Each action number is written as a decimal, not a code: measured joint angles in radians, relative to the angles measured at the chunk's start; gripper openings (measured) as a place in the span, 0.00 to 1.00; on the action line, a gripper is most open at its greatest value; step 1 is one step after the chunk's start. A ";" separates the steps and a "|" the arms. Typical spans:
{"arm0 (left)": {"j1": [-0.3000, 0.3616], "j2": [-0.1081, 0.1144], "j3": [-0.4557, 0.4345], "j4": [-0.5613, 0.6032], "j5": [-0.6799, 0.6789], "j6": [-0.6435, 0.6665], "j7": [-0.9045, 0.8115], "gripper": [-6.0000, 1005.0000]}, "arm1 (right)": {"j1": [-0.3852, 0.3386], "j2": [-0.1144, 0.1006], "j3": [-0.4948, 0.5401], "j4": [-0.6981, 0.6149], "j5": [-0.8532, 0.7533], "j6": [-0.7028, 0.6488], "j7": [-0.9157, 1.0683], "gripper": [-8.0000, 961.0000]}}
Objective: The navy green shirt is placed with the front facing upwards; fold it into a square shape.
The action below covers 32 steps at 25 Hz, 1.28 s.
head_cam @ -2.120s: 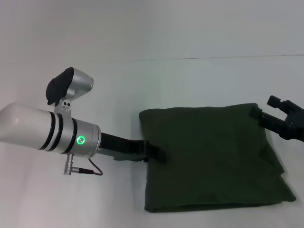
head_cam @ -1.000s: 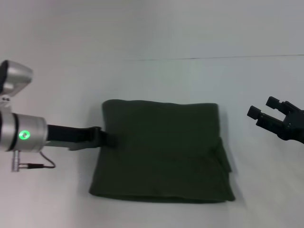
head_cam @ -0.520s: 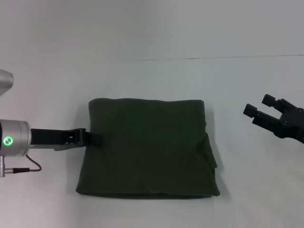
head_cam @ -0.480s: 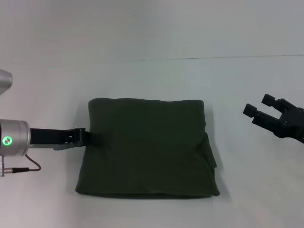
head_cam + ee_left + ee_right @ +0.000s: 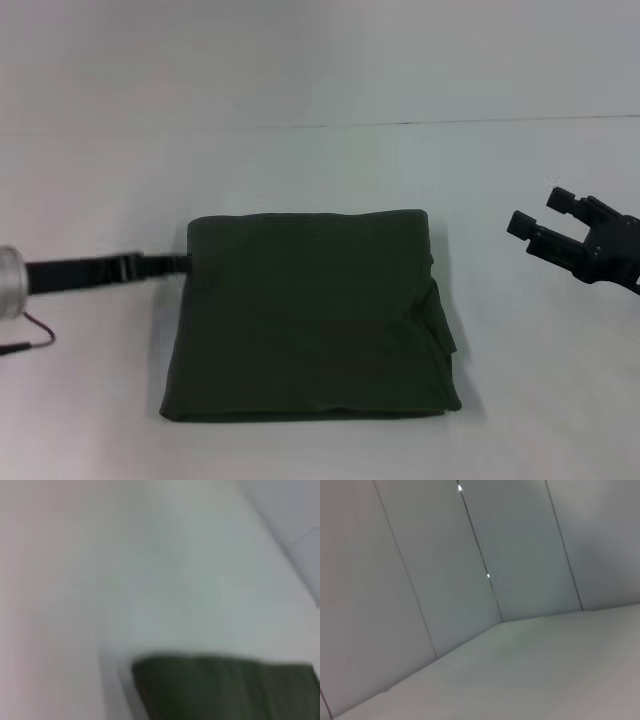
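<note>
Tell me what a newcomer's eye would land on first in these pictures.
The dark green shirt, folded into a near-square block, lies in the middle of the white table, with a few loose layers showing at its right edge. The left end effector sits right at the shirt's left edge near the far corner, while the right end effector hangs open off to the right, apart from the cloth.

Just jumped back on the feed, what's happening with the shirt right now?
The navy green shirt lies folded into a rough square on the white table, plain side up, with a bit of loose fabric bunched along its right edge. The left gripper sits low at the shirt's upper left corner. The right gripper hangs open off to the right, clear of the cloth. Neither arm is lifting anything.
</note>
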 joint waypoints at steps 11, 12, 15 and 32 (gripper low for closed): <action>0.011 0.018 -0.089 0.036 -0.248 0.213 0.587 0.61 | 0.066 0.007 -0.219 -0.020 -0.001 -0.009 -0.080 0.96; 0.005 0.022 -0.088 0.033 -0.245 0.252 0.633 0.65 | 0.074 0.009 -0.243 -0.015 0.000 -0.009 -0.094 0.96; -0.002 0.026 -0.081 0.031 -0.228 0.364 0.756 0.79 | 0.095 0.014 -0.307 0.009 0.000 -0.014 -0.150 0.96; 0.082 0.013 -0.160 0.001 -0.043 0.504 0.945 0.91 | 0.140 0.019 -0.576 0.084 0.001 -0.078 -0.247 0.95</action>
